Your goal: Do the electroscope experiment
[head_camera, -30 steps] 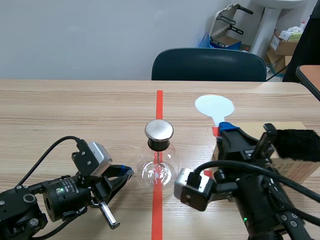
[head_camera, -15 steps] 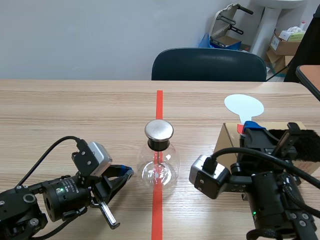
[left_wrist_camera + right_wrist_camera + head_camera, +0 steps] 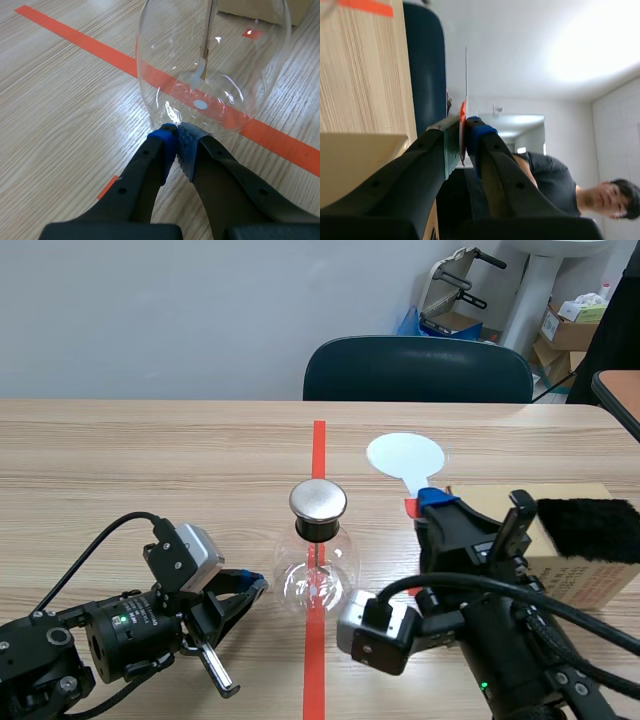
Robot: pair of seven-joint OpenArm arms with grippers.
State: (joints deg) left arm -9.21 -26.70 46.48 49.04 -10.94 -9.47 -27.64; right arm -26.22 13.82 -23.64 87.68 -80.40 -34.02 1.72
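Observation:
The electroscope, a clear glass flask [image 3: 318, 575] with a round metal cap [image 3: 318, 501], stands on the red tape line at the table's middle. In the left wrist view the flask [image 3: 220, 75] shows a rod and foil leaf [image 3: 204, 65] inside. My left gripper [image 3: 246, 590] lies low beside it, shut on nothing, its tips [image 3: 177, 136] at the flask's base. My right gripper [image 3: 432, 504] is shut on the red handle [image 3: 462, 117] of a paddle. The paddle's white disc [image 3: 404, 454] is held flat, right of and behind the cap.
A cardboard box [image 3: 575, 565] with a black furry cloth [image 3: 590, 528] on it sits at the right, behind my right arm. A dark chair [image 3: 418, 370] stands at the table's far edge. A person [image 3: 560, 185] shows in the right wrist view.
My right arm swung the paddle to the right over the box, then back left, ending nearer the flask's cap than a second ago. The left arm has not moved.

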